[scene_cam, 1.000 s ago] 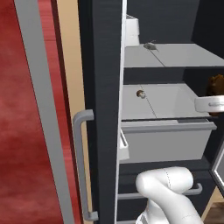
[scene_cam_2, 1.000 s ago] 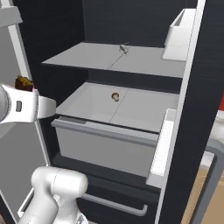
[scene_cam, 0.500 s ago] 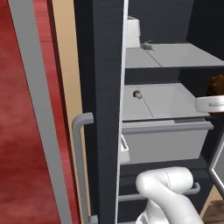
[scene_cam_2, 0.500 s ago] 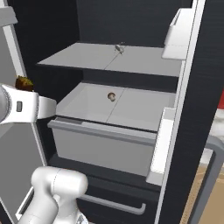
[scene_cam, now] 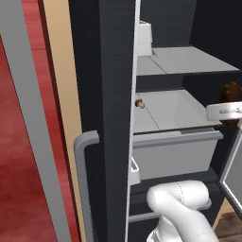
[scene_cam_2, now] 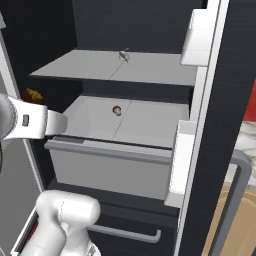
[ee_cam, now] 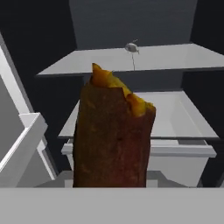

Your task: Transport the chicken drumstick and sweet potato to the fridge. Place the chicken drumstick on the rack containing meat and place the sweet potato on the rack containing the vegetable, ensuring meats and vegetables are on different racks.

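One item in hand: gripper (ee_cam: 111, 186) clamped on the sweet potato (ee_cam: 113, 138), facing the open fridge (scene_cam_2: 220, 125). Next: reach into the walled vegetable rack (scene_cam_2: 145, 122) and release.

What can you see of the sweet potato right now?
The sweet potato fills the middle of the hand view: a dark reddish-brown, rough-skinned lump with a broken-looking top edge showing orange-yellow flesh. It stands roughly upright in that view, held in the shut claw, whose fingertips show on either side of its lower end. It hangs in front of the open fridge, short of the walled tray and touching no shelf. In the base views just a small brown-orange bit shows past the arm.
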Available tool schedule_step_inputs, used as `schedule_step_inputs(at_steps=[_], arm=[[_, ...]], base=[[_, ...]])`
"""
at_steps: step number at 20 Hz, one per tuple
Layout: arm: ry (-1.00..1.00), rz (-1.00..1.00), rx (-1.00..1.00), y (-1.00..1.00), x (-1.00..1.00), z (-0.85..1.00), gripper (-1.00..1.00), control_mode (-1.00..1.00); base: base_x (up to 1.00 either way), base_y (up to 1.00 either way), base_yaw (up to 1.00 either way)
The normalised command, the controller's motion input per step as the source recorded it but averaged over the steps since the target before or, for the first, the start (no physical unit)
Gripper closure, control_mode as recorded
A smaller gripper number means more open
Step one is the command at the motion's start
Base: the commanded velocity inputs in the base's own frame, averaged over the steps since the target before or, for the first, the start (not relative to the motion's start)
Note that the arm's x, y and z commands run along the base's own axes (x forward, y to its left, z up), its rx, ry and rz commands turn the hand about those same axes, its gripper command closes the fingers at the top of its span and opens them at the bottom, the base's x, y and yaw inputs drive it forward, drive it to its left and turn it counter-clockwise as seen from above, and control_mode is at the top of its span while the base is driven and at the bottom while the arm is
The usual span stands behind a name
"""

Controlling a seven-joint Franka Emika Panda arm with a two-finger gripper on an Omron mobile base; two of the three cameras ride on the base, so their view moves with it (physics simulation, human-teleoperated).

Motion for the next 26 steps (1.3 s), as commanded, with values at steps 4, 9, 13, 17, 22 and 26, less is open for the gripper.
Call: schedule_step_inputs(at_steps=[4,9,13,17,22,26], arm=[[0.03,-0.01,0.0,-0.03,0.37,-0.44,1.0,-1.0],[0.01,0.0,0.0,-0.11,0.38,-0.44,1.0,-1.0],[0.0,0.0,0.0,-0.14,0.52,-0.4,1.0,-1.0],[0.02,0.0,0.0,-0.15,0.69,-0.34,1.0,-1.0],[0.1,0.0,0.0,-0.19,0.69,-0.39,1.0,-1.0],[0.1,0.0,0.0,-0.13,0.69,-0.37,1.0,-1.0]], base=[[0.0,0.0,0.0],[0.0,0.0,0.0],[0.0,0.0,0.0],[0.0,0.0,0.0],[0.0,0.0,0.0],[0.0,0.0,0.0]])
